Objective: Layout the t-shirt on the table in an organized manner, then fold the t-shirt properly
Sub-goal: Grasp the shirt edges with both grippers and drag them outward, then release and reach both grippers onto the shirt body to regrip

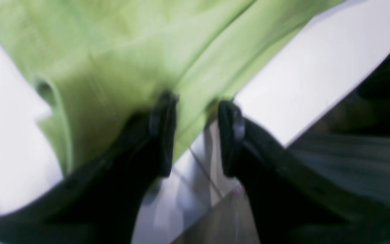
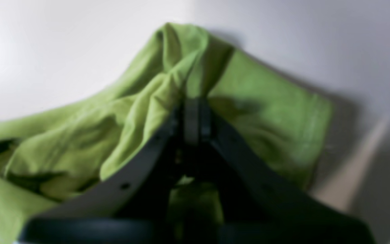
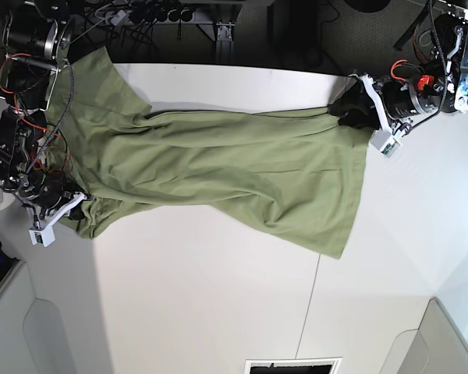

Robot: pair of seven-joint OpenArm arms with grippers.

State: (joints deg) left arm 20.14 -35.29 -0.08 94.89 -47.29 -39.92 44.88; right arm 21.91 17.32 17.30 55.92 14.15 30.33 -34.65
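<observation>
Right now I see the t-shirt stretched across the upper half of the base view on the white bench, running from the left edge to the upper right. My right fingers, at lower left there, are pressed together, pinching a bunched fold of cloth. My left fingers stand spread, the shirt's edge lying between and beyond them.

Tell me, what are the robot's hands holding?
The right hand pinches the olive-green cotton t-shirt at a bunched fold. The left hand is open.
</observation>
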